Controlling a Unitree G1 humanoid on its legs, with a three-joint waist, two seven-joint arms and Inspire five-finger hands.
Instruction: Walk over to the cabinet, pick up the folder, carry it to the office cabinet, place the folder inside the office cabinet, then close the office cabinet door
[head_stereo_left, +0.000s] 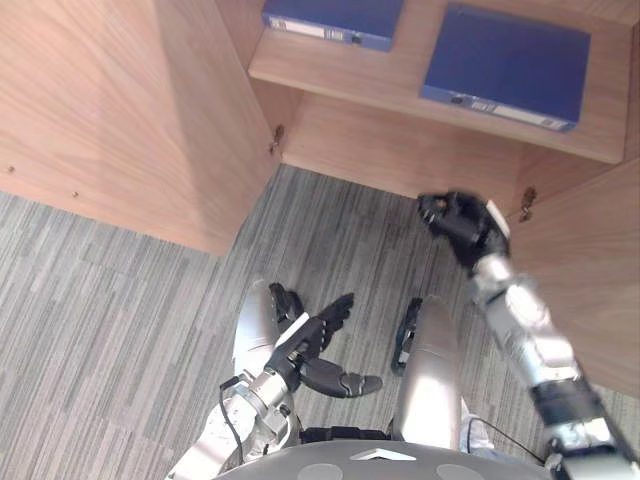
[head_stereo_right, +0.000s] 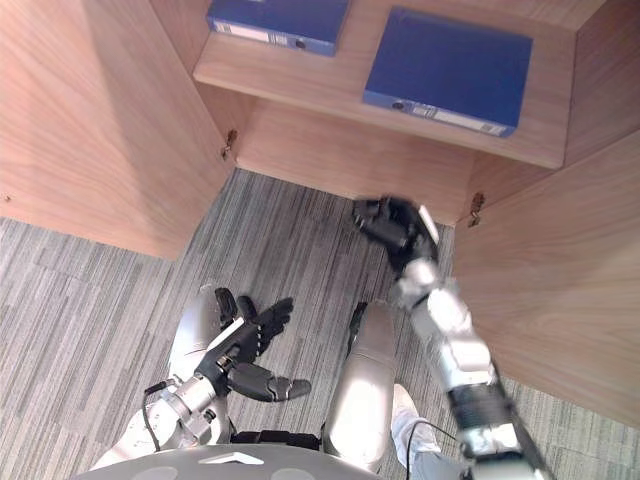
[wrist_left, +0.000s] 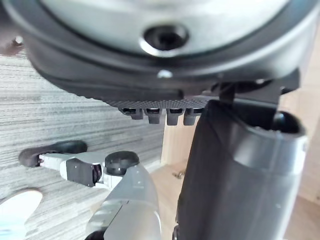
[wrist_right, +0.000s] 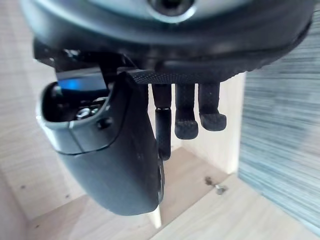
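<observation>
The right hand (head_stereo_left: 455, 225) is held empty, fingers closed, just beside the open cabinet door (head_stereo_left: 590, 270). A blue folder (head_stereo_left: 505, 65) is laid flat on the shelf (head_stereo_left: 400, 85) beyond this hand, with a second folder (head_stereo_left: 335, 18) alongside. The left hand (head_stereo_left: 310, 345) is held low, fingers spread.

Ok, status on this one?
Left hand open, low. Right hand closed, raised by right door. Right folder and left folder on shelf. Nothing blocking.

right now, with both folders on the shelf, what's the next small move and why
Probably bring the right hand to the open right door beside it, ready to swing it shut. The blue folders already lie on the cabinet shelf, that hand is empty, and the left hand hangs low, open.
</observation>
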